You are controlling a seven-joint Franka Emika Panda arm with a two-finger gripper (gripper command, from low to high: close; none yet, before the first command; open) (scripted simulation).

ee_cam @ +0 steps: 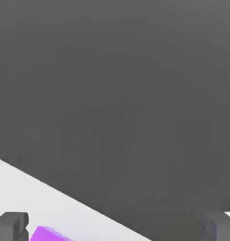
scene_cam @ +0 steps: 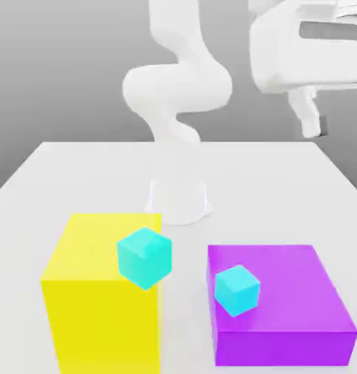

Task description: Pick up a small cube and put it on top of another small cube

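2 cyan cubes are seen in ext. view: 1 (scene_cam: 144, 257) against the yellow block (scene_cam: 101, 292), 1 (scene_cam: 236, 290) on the purple block (scene_cam: 283, 307). The hand (scene_cam: 310, 117), raised at upper right, is partly cropped; fingers (ee_cam: 11, 226) are spread wide, nothing grasped. The white surface (scene_cam: 269, 182) carries everything.

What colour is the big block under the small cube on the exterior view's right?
Purple; the exterior view shows it best.
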